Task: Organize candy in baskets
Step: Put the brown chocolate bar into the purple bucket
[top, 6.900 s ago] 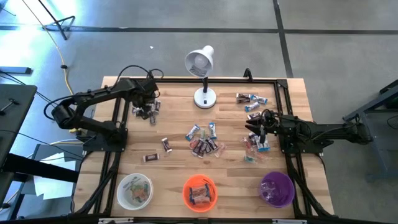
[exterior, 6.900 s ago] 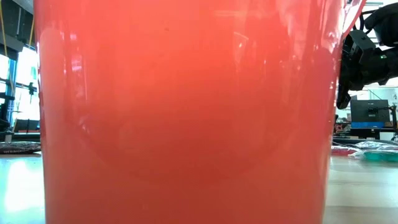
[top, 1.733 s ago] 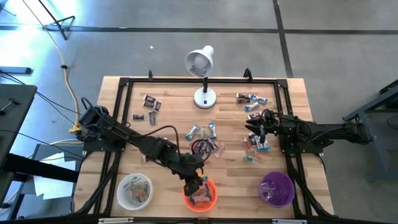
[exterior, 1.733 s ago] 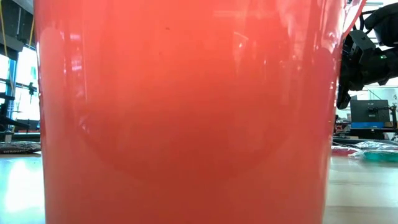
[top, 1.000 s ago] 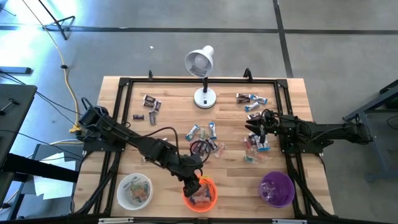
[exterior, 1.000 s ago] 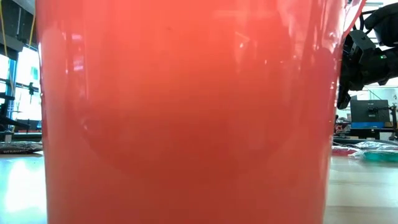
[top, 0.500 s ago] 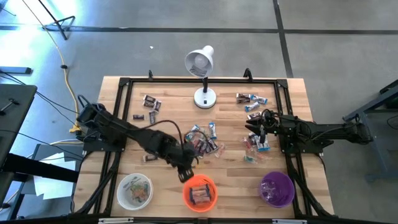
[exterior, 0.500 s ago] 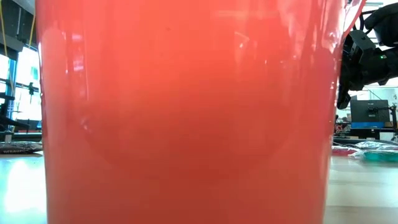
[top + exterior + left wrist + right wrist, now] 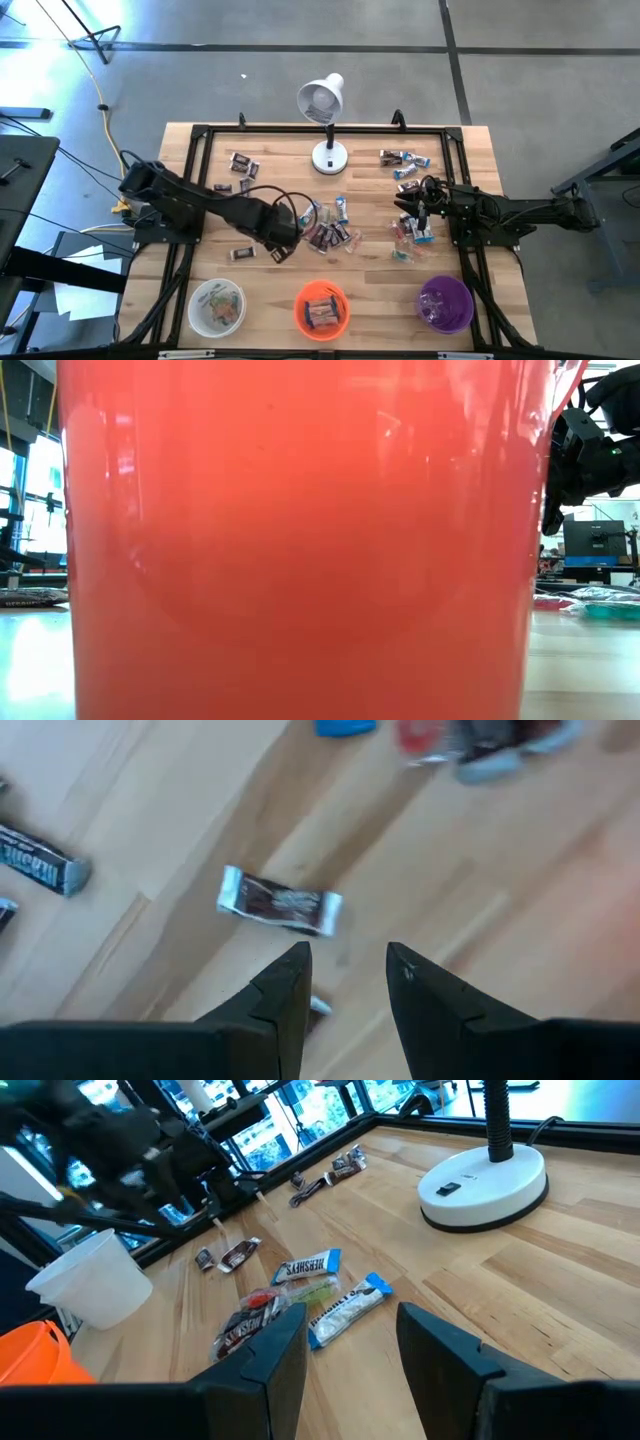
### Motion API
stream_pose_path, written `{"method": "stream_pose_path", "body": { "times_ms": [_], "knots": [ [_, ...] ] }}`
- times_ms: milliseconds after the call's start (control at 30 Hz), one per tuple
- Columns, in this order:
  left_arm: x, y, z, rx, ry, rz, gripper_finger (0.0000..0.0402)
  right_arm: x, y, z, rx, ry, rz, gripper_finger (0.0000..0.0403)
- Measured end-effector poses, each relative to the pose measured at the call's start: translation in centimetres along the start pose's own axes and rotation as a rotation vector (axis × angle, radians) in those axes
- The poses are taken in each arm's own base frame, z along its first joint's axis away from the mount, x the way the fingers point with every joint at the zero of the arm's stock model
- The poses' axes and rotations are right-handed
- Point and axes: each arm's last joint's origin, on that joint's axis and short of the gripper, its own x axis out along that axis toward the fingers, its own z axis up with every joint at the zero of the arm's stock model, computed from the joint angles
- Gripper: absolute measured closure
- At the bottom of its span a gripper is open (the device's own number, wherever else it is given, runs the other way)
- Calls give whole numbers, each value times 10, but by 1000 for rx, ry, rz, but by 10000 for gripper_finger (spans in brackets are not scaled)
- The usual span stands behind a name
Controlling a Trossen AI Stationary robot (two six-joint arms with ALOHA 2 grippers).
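From above, we see a grey concrete floor around a pale wooden tabletop [image 9: 360,205] framed in black rails, with a white lamp [image 9: 323,110] at upper centre. Three baskets sit along the lower edge, we judge so sorted sweets stay clear of the loose ones: a white basket [image 9: 217,305] at lower left, an orange basket [image 9: 321,309] at lower centre, a purple basket [image 9: 445,303] at lower right. Loose candy [image 9: 330,226] lies in clusters: mid-frame, upper left and upper right. The left end effector [image 9: 283,244] hangs at centre-left beside the middle pile and carries nothing, probably lined up for another piece. The right end effector [image 9: 418,215] waits over the sweets at right.

At tabletop level we see almost only the orange basket's wall [image 9: 300,540] filling the frame, because it stands right against the lens; a dark arm part shows at the upper right.

From the left wrist, the two fingers [image 9: 285,990] stand apart with bare wood between them, and a brown-wrapped bar with silver crimped ends [image 9: 279,902] lies just beyond their tips, a likely target. Another dark bar [image 9: 40,860] lies at left.

From the right wrist, the fingers [image 9: 275,1340] are likewise spread and hold nothing. Beyond them lie a blue bar [image 9: 309,1265], a blue-and-white bar [image 9: 346,1309] and a reddish one [image 9: 247,1320], shiny and crinkled; the lamp's base [image 9: 484,1183] sits at upper right.
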Motion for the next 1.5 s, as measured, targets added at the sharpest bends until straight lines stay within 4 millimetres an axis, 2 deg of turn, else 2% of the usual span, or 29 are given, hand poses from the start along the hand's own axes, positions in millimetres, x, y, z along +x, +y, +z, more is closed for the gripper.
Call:
{"method": "stream_pose_path", "body": {
  "times_ms": [233,367,500,667,900,1167,1500],
  "knots": [
    [28,22,13,-57,30,47,284,0,0,0,0,0,0,251],
    [38,29,24,-87,32,-12,282,0,0,0,0,0,0,251],
    [51,30,28,-157,30,-87,263,0,0,0,0,0,0,251],
    [65,32,17,-297,68,-83,226,0,0,0,0,0,0,251],
    [71,29,4,-484,57,-30,186,0,0,0,0,0,0,251],
    [78,25,-8,-689,13,-16,181,0,0,0,0,0,0,251],
    [89,22,-22,-842,-11,-22,181,0,0,0,0,0,-1,251]
  ]
}}
